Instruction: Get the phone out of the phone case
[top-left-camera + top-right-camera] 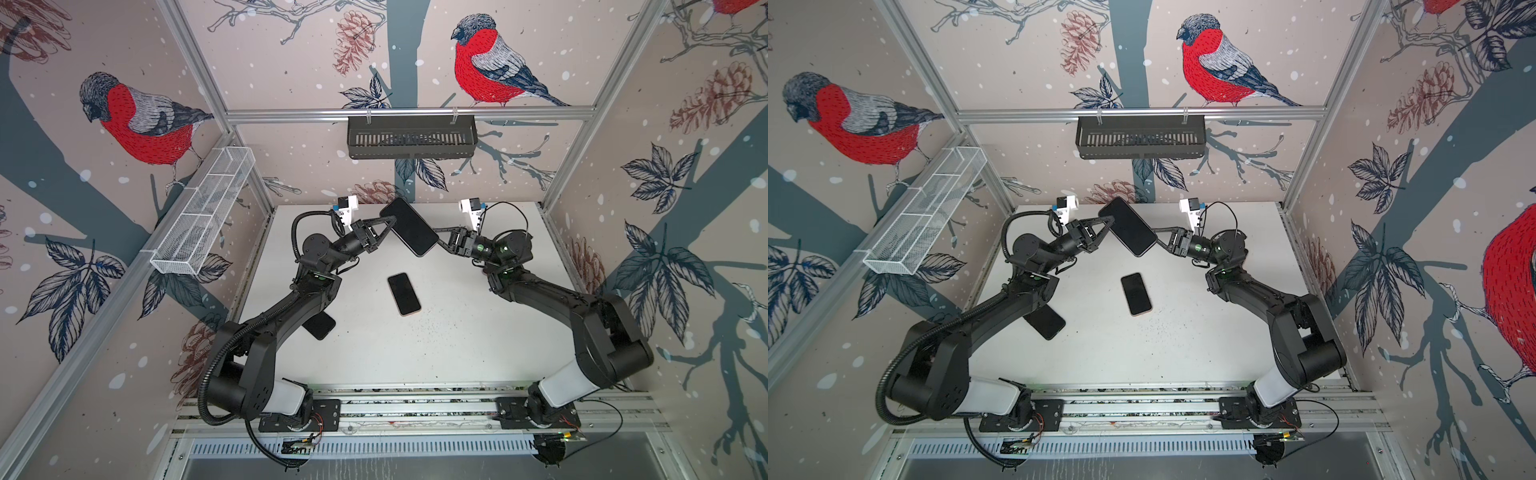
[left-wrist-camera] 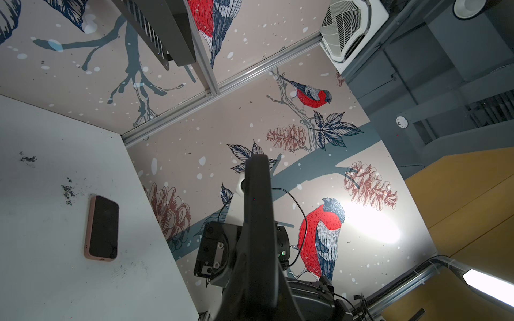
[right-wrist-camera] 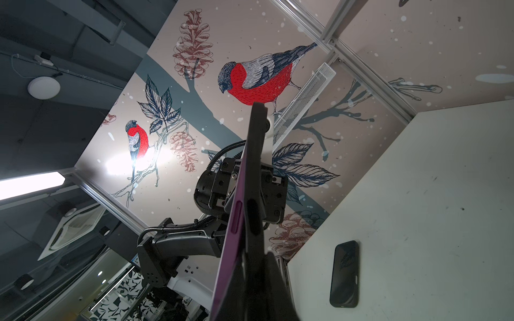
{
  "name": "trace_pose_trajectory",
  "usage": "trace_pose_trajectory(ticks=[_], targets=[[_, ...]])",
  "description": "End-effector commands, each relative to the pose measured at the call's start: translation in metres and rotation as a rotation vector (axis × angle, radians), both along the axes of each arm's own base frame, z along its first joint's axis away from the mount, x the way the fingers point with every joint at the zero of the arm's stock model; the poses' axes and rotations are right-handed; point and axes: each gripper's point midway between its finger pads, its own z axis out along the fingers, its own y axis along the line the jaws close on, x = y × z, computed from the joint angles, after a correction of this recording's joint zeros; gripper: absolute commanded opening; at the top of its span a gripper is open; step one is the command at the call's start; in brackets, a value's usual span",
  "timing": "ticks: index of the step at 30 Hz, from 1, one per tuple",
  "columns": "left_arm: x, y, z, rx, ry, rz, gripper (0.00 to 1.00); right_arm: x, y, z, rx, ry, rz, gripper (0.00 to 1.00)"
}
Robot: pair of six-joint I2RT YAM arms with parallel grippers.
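Note:
A black-faced phone (image 1: 409, 226) (image 1: 1128, 226) hangs tilted in the air above the back of the table, held from both sides. In the right wrist view it stands edge-on, and its purple phone case (image 3: 236, 222) runs along one side. My left gripper (image 1: 384, 229) (image 1: 1104, 227) is shut on the phone's left edge. My right gripper (image 1: 437, 241) (image 1: 1158, 241) is shut on its lower right corner. The left wrist view shows only a dark, blurred edge of the phone (image 2: 257, 211) between the fingers. I cannot tell whether the phone has come loose from the case.
A phone in a pink case (image 1: 404, 294) (image 1: 1136, 294) (image 2: 102, 228) lies face up mid-table. A dark phone (image 1: 320, 326) (image 1: 1046, 322) (image 3: 345, 273) lies partly under the left arm. A white wire basket (image 1: 203, 212) hangs on the left wall and a black basket (image 1: 411, 137) on the back wall.

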Motion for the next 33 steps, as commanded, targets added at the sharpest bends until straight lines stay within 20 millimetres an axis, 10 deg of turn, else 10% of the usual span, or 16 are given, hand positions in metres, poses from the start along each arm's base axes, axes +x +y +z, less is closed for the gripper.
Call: trace_pose_trajectory(ticks=[1, 5, 8, 22, 33], targets=[[0.001, 0.000, 0.003, 0.028, -0.054, 0.023, 0.00, -0.010, -0.004, 0.011, 0.028, -0.023, 0.005, 0.04], [0.014, -0.002, -0.016, 0.128, -0.015, 0.083, 0.68, -0.012, -0.010, 0.016, 0.027, -0.004, -0.049, 0.02], [0.021, -0.005, -0.028, 0.217, 0.000, 0.132, 0.89, -0.004, -0.014, 0.010, -0.015, 0.053, -0.122, 0.01], [0.041, -0.025, -0.072, 0.639, 0.012, 0.362, 0.98, 0.016, -0.063, -0.049, -0.070, 0.342, -0.352, 0.00], [-0.015, -0.115, -0.065, 0.973, -0.375, 0.266, 0.95, 0.017, -0.103, -0.081, -0.104, 0.446, -0.498, 0.00]])
